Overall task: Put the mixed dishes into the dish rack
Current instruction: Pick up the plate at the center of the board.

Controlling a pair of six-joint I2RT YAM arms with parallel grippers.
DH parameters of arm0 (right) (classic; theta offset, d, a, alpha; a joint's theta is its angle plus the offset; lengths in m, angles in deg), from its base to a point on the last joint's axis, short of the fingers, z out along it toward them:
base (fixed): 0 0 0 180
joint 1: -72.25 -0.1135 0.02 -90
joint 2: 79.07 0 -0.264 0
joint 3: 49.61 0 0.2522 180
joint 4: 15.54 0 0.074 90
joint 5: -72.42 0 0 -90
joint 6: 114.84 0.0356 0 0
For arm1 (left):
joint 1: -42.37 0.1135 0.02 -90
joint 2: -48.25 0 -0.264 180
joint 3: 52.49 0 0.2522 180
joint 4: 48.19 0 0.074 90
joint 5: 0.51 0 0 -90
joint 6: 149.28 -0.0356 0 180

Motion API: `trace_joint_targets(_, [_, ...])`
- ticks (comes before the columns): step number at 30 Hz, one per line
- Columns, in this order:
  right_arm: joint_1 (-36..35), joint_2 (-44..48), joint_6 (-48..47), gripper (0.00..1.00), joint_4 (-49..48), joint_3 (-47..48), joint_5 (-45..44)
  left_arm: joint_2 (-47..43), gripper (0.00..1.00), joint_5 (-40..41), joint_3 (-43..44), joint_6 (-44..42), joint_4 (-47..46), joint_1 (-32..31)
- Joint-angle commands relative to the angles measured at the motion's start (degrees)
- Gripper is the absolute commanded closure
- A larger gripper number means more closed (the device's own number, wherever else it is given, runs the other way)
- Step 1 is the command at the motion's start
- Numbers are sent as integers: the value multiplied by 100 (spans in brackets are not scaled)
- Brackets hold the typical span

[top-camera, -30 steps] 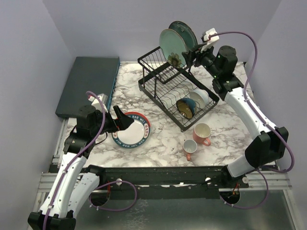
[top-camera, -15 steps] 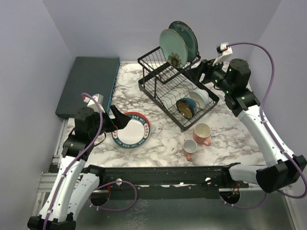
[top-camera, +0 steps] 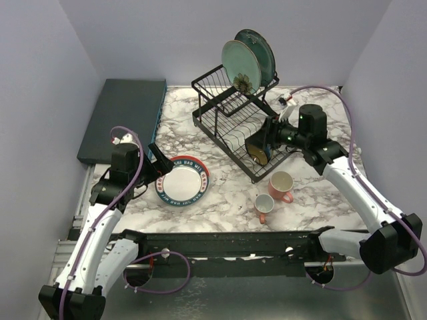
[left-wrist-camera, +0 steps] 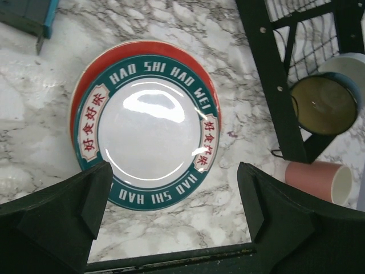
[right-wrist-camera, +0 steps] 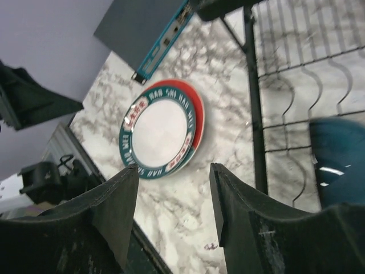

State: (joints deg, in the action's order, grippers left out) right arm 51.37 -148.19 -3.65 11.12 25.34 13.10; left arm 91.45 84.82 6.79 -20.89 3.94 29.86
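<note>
Marble table (top-camera: 227,190) fills the middle of the top view. Black wire dish rack (top-camera: 223,127) stands at upper centre, with a pale green plate (top-camera: 238,63) and a dark teal plate (top-camera: 261,45) on edge in its raised basket. Red-and-teal plate (top-camera: 182,181) lies flat on the table, left of centre. Left gripper (top-camera: 162,167) hovers at this plate's left rim, jaws spread wide, holding nothing. Right gripper (right-wrist-camera: 171,182) hangs over the rack's lower tier beside a dark bowl (left-wrist-camera: 322,105), jaws partly apart and empty. Pink mug (top-camera: 281,185) and a smaller mug (top-camera: 263,207) sit on the table right of centre.
</note>
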Motion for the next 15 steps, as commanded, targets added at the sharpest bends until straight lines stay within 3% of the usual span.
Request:
trace_joint_targets(1, [-435,-153,219,42,-121,-320,498,224,1,888,75,519,364,-23])
trace_joint_targets(7, [-1353,-469,55,43,-119,-362,19,752,2,1343,-82,975,384,-30])
trace_joint_targets(15, [-1549,-513,41,46,-249,-559,-7,1390,11,1475,-255,1310,281,-27])
